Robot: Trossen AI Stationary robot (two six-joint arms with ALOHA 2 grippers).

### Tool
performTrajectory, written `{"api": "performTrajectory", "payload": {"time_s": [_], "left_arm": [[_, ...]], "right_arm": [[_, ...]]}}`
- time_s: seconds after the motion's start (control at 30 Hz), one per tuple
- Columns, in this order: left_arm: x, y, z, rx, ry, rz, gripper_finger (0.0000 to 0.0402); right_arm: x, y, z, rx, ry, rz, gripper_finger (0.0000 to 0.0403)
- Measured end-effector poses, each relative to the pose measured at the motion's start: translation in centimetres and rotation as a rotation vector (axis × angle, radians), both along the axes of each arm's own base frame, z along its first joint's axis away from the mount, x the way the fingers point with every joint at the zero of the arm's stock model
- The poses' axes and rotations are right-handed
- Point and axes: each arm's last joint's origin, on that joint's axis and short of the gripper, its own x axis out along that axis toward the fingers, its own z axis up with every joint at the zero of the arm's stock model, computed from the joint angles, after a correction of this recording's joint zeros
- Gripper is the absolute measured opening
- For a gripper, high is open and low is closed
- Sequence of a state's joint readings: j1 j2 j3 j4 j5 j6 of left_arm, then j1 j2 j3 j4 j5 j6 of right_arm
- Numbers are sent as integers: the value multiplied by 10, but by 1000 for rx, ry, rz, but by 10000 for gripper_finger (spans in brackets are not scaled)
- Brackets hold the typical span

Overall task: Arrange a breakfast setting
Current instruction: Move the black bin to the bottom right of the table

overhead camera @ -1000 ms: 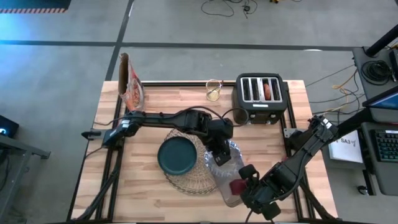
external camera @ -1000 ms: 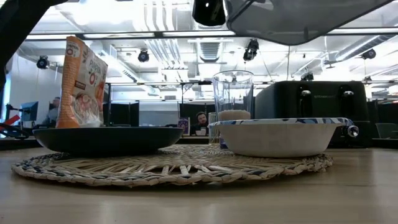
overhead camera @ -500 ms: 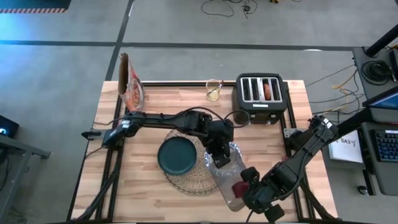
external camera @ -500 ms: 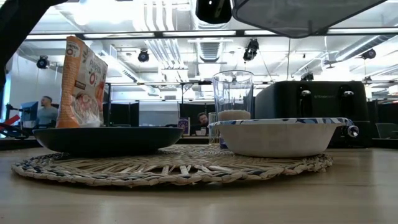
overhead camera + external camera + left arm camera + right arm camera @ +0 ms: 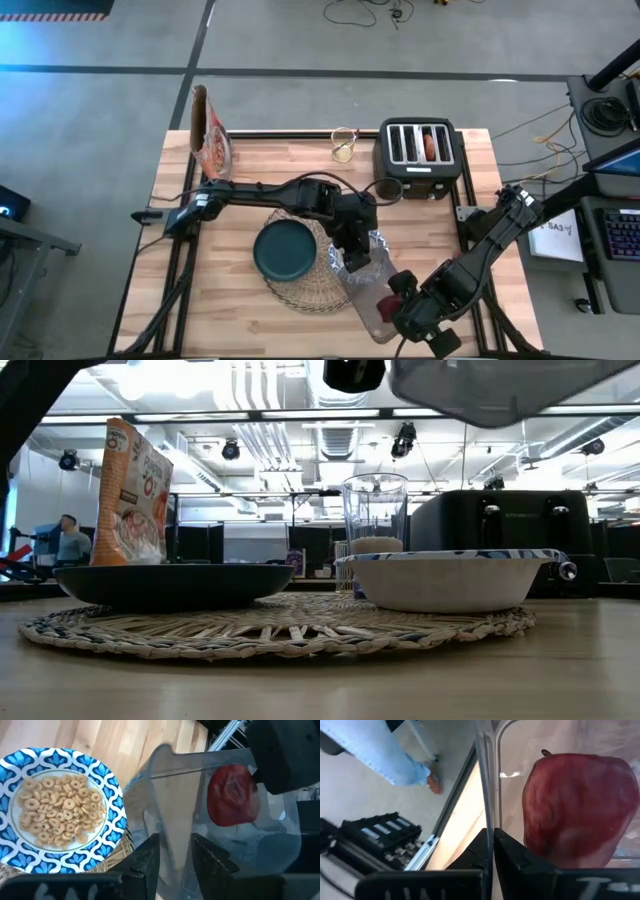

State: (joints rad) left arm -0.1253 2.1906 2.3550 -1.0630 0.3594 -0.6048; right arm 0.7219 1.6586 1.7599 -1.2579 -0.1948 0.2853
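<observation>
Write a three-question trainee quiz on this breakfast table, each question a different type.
1. True or false: the bowl is empty.
2. What red thing lies inside the clear container?
3. The plate rests on: A) the toaster B) the placemat C) the bare table

Key
1. False: it holds cereal rings.
2. An apple.
3. B

Only the right pincer grips the container's rim.
</observation>
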Motion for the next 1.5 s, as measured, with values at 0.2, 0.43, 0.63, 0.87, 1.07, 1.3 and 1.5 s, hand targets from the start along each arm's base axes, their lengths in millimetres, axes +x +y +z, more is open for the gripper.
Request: {"api": "performTrajectory", "payload": {"time_s": [0.2,0.43,0.63,0.87,1.07,1.3,1.5], "left_arm": [[-4,-1,8,-24,-26,-28,89],[-16,0,20,-3,-16,-39,88],[-40,-21,32,91,12,-88,88],[-75,-60,39,360,79,-87,88],[-104,-98,46,486,72,-53,88],[-133,-134,48,675,17,45,88],[-151,-158,50,760,-67,99,88]], "right_arm": [[-5,-3,-5,-23,115,-50,7],[-17,-3,-7,-74,252,-147,7],[-33,7,-14,-120,308,-189,7],[-56,18,-43,-229,387,-219,7],[-72,31,-62,-202,393,-274,8],[-103,41,-84,-213,388,-386,8],[-123,57,-104,-95,372,-481,8]]}}
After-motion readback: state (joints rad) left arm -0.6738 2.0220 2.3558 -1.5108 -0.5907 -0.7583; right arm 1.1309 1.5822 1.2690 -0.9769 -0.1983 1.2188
